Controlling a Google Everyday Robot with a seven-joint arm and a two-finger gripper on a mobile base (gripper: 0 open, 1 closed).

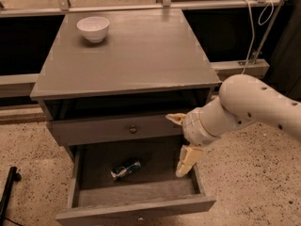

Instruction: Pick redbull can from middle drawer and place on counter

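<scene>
The redbull can lies on its side on the dark floor of the open middle drawer, left of centre. My gripper is open and empty. It hangs over the drawer's right part, one finger by the upper drawer front and the other finger pointing down into the drawer. It is to the right of the can and apart from it. The counter is the grey cabinet top above.
A white bowl stands on the counter's far left corner. A shallower drawer front with a round knob is shut above the open drawer. A white cable hangs at the right. A black object lies on the speckled floor at left.
</scene>
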